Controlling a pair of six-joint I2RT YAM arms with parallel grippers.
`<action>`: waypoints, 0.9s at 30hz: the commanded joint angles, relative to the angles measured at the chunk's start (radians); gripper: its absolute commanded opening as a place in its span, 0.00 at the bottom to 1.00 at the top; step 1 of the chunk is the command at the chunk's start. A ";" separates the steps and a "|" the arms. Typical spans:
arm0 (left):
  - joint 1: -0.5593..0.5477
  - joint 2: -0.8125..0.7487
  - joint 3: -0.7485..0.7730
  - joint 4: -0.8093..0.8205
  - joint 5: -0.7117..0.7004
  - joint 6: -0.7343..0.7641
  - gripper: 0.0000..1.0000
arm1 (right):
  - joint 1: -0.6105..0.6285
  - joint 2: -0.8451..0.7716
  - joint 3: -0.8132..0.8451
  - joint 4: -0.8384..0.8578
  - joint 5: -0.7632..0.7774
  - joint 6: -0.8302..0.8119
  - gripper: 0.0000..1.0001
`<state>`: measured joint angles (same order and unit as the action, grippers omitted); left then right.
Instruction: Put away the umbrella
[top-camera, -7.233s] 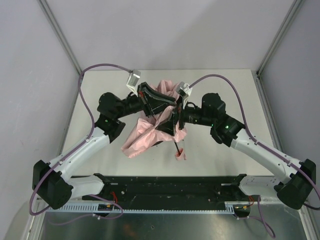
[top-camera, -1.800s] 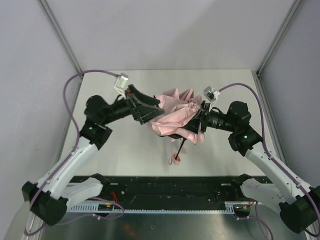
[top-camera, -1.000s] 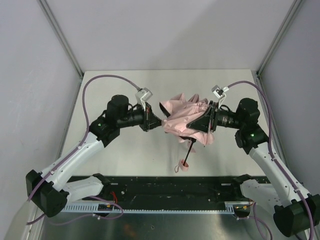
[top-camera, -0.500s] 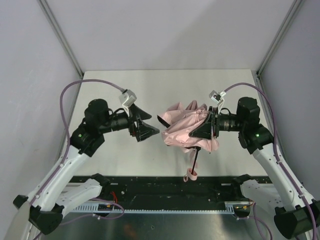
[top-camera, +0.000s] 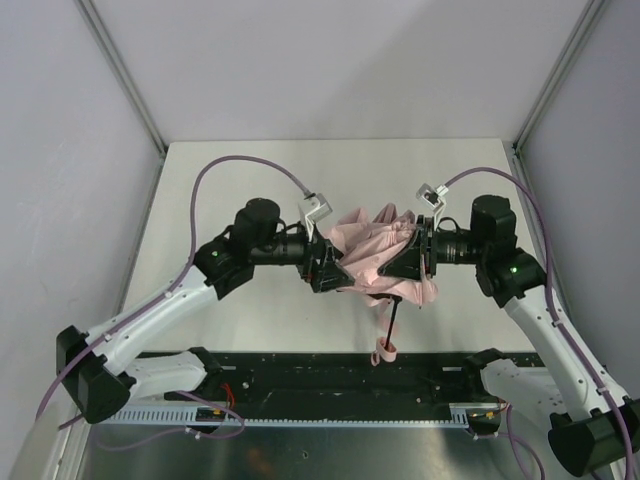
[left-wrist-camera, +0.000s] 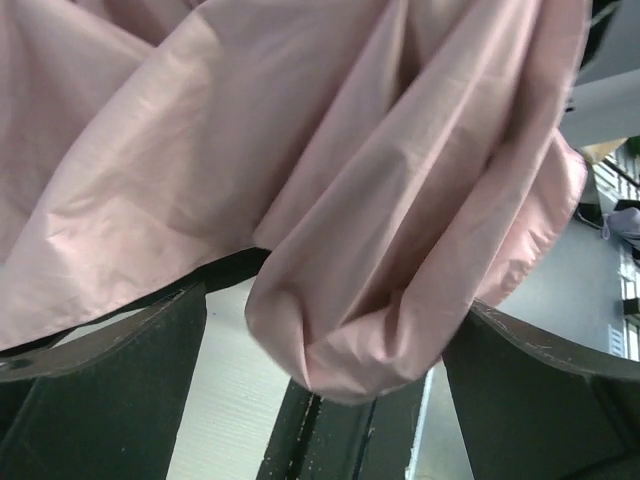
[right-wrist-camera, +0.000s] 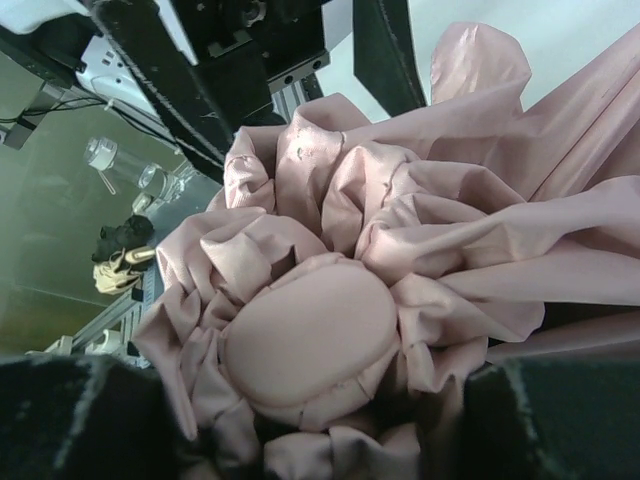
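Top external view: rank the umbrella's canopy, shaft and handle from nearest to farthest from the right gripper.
1. handle: its pink oval end sits amid the bunched cloth at the right gripper.
2. canopy: bunched right at the right gripper, toward the table's middle.
3. shaft: thin and black, running from the canopy toward the near edge.

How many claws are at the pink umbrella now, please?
2: the left claw straddles a fold on the umbrella, left side; the right claw grips its bunched cloth, right side.

1. You will find no readable text, label, brand, number or sign in any of the three views.
2. The pink fabric carries no legible print.
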<state>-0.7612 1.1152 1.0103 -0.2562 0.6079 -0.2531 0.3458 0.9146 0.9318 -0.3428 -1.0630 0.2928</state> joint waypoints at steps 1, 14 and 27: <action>-0.009 0.008 0.074 0.003 -0.063 0.034 0.91 | 0.006 -0.036 0.054 -0.008 -0.008 -0.042 0.00; 0.070 -0.092 0.077 -0.154 -0.146 0.202 0.00 | 0.007 -0.061 0.054 -0.048 -0.088 -0.053 0.00; 0.081 -0.296 -0.045 -0.140 -0.185 0.243 0.34 | -0.027 -0.085 0.054 0.133 -0.211 0.086 0.00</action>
<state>-0.7216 0.8623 0.9703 -0.3717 0.4988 -0.0196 0.3424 0.8845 0.9318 -0.3149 -1.1690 0.3229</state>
